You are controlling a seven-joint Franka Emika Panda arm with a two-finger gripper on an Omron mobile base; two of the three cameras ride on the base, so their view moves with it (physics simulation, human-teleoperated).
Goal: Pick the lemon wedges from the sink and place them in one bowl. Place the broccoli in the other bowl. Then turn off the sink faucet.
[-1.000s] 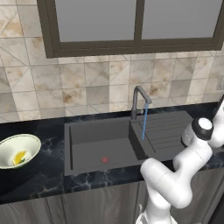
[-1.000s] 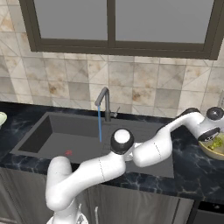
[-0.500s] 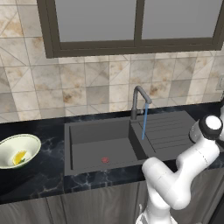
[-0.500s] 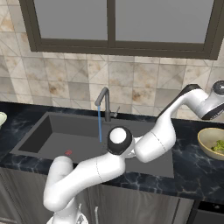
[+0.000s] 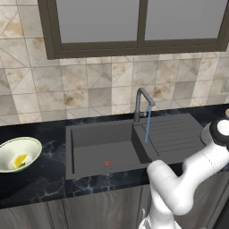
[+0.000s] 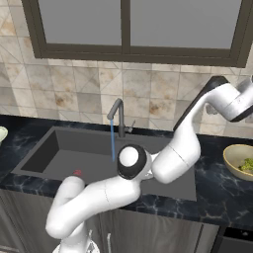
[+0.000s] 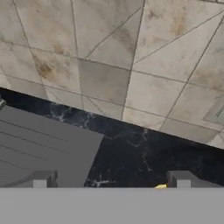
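Lemon wedges (image 5: 19, 161) lie as a small yellow sliver inside the wide cream bowl (image 5: 32, 145) that sits on the dark counter (image 5: 40, 183) to the left of the sink (image 5: 85, 134), well apart from the arm. The sink basin is dark grey, with a small red spot (image 5: 107, 163) on its floor and a ribbed drainboard (image 5: 172, 132) on its right side. The faucet (image 5: 141, 100) stands at the back edge between basin and drainboard, and a thin blue stream of water (image 5: 147, 126) falls straight from its spout. In the right base view, a second bowl (image 6: 236, 157) rests on the counter at the far right edge, with a knobbly green piece of broccoli (image 6: 247, 164) inside it. The white arm (image 6: 188, 143) bends up from the lower part of that view and reaches high toward the tiled wall (image 6: 79, 89) at the right, above the second bowl. In the hand view, the gripper (image 7: 111, 179) points at the back of the counter where it meets the wall, with the corner of the drainboard at the left; its two light grey tips stand far apart with nothing between them, so the jaws are wide and empty. A tiny yellow edge shows just beside one tip; what it is cannot be told.
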